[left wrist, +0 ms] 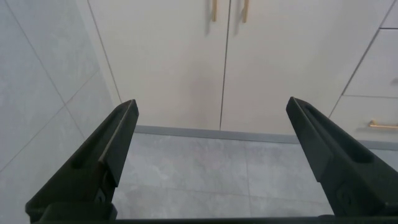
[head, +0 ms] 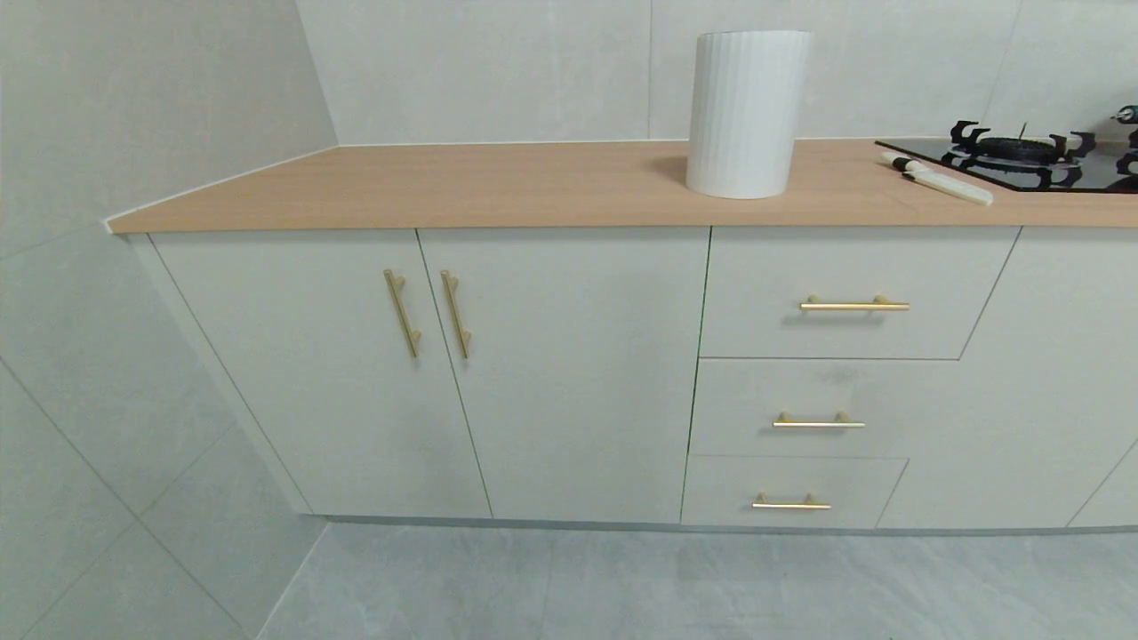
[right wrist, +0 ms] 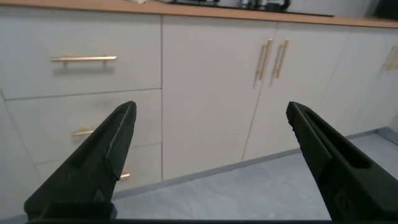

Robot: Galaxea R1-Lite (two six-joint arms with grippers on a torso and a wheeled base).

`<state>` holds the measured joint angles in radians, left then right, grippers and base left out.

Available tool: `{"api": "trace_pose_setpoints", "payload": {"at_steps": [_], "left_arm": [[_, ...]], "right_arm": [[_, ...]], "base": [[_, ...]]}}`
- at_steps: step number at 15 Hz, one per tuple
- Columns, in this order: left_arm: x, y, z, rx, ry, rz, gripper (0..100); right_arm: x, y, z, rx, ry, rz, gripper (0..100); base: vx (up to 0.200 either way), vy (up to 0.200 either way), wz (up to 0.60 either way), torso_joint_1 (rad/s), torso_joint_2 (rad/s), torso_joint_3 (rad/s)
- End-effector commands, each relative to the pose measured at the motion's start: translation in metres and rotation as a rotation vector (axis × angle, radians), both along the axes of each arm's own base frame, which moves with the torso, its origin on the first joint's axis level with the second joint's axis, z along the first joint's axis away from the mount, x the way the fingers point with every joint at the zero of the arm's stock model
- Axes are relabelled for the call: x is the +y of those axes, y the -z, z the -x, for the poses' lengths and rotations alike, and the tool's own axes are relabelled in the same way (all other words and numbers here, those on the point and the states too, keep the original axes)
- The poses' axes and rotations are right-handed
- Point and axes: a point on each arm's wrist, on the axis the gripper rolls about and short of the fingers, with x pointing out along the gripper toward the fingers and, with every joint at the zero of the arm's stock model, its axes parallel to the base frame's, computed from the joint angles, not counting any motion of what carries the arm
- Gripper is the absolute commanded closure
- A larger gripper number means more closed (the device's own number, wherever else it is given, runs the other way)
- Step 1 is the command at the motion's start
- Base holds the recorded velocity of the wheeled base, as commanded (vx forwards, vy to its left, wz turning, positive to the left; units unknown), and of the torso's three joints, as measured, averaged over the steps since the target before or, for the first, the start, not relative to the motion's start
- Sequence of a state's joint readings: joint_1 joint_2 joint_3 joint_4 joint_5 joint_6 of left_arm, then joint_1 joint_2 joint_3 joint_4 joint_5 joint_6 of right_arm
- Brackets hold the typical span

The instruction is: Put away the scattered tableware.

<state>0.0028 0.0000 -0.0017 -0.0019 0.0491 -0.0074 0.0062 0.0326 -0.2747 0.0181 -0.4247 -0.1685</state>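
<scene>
Wooden countertop (head: 489,182) with ribbed canister (head: 747,111), white utensil (head: 938,180) beside hob (head: 1022,164); left pincer (left wrist: 212,104), right pincer (right wrist: 211,107) agape, empty.

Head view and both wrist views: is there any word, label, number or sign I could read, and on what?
None: no word, number or sign can be read in any view.
The white ribbed canister is plain; the cupboard doors and drawers carry only gold handles.
The white utensil beside the hob has a dark band; any print there is too small to tell.
</scene>
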Motion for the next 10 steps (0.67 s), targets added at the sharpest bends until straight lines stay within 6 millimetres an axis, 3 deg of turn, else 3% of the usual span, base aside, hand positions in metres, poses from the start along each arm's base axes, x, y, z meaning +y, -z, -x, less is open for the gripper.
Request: {"api": "trace_pose_setpoints", "payload": {"at_steps": [1,2,4,10], "left_arm": [[0.0,0.0,0.0,0.001,-0.002,0.0,0],[0.0,0.0,0.0,0.001,-0.002,0.0,0],[0.0,0.0,0.0,-0.001,0.0,0.0,0],[0.0,0.0,0.0,-0.001,0.0,0.0,0]], "right_arm": [[0.001,0.023,-0.008,0.022,-0.032,-0.033,0],[0.002,0.044,-0.019,0.068,-0.111,-0.027,0],[0.005,0.063,-0.027,0.122,-0.244,-0.022,0],[0.011,0.066,-0.027,0.149,-0.484,-0.044,0]], "base": [[0.0,0.0,0.0,0.0,0.0,0.0],[0.0,0.0,0.0,0.0,0.0,0.0],[0.0,0.0,0.0,0.0,0.0,0.0],[0.0,0.0,0.0,0.0,0.0,0.0]]}}
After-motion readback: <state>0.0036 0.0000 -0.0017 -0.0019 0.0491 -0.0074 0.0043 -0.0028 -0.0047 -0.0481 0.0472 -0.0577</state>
